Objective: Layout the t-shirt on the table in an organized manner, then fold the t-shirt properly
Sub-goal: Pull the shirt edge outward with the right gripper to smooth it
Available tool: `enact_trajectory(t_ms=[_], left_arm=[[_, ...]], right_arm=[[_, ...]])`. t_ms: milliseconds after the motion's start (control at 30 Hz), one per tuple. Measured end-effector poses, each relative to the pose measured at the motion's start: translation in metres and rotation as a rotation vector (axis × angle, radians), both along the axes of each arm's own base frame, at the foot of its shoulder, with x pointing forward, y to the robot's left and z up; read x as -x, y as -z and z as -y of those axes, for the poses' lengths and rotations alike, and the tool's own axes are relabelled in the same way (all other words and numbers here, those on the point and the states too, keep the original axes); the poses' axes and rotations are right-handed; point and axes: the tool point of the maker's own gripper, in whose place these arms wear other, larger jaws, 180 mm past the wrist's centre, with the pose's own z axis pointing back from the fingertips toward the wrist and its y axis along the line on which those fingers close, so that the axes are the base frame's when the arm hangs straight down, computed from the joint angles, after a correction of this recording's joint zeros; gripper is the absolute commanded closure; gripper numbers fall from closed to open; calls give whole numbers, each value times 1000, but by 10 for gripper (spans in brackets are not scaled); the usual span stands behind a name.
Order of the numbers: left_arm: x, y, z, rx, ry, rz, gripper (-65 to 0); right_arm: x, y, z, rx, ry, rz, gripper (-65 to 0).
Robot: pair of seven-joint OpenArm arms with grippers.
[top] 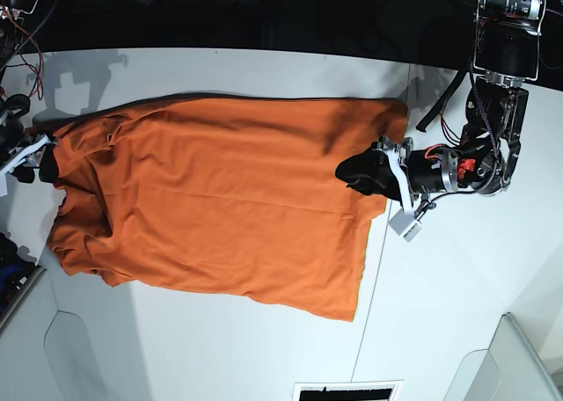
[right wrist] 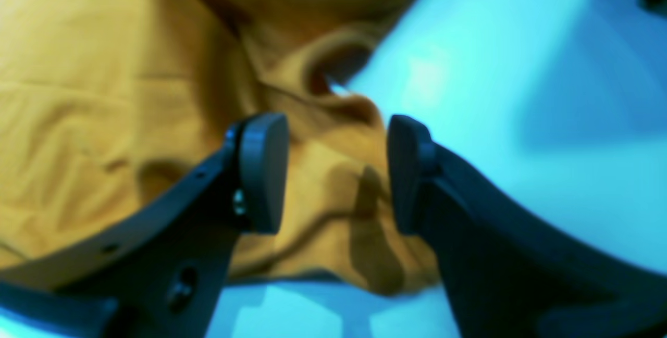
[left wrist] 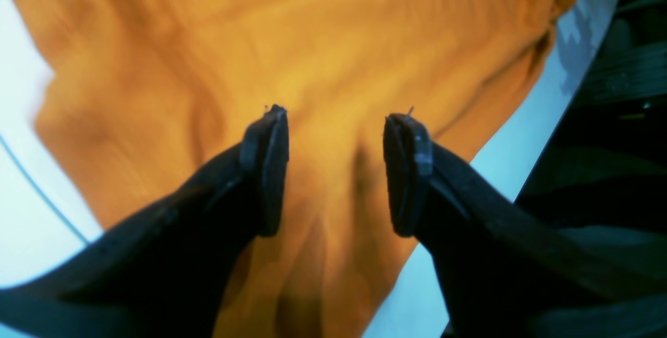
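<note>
Two tools are in my views, and both stand with their pads apart and nothing between them. From the left wrist camera, my left tool (left wrist: 336,171) hangs just over the t-shirt (left wrist: 292,57), the cloth running forward and away from the pads, with the edge of the desk (left wrist: 521,145) close on one side. From the right wrist camera, my right tool (right wrist: 336,171) hangs over a rumpled edge of the shirt, where a rolled opening that I take for a sleeve or the collar lies just ahead; bare desk shows past the pads on one side.

In the base view the t-shirt (top: 220,207) lies spread across the desk (top: 440,331), mostly flat, its long axis running from one arm to the other. The left tool (top: 365,174) sits over the straight end of the shirt, which I judge to be the hem, near one of its corners. The right tool (top: 35,159) is barely in view at the picture's edge, at the bunched end with the sleeves. So each arm has its own end of the shirt under it, and the cloth lies between them; whichever end gets straightened, the nearer arm is plain. The bunched end looks the less tidy to me.

I can read no brand, label or writing on the shirt; there is a small white piece on the left arm (top: 457,168), too small to make out or read.
</note>
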Motion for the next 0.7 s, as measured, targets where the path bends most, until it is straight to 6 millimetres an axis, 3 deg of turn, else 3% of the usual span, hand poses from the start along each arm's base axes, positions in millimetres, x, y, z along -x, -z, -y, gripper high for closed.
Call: enact_trajectory(t_ms=[133,500,533,700], left_arm=[[15,12,0,1,-4,-36,-318],[16,12,0,3,-5,-38,-318],[16,12,0,3,-5,-38,-318],[15,13,-1,-6,-7,-33,-318]], right_arm=[[2,6,5,58,-7,-28,-306],[15,37,27,75,12,-118,-303],[17,40,26,74,11,-130,-291],[17,40,25,71,11,-129,-95]])
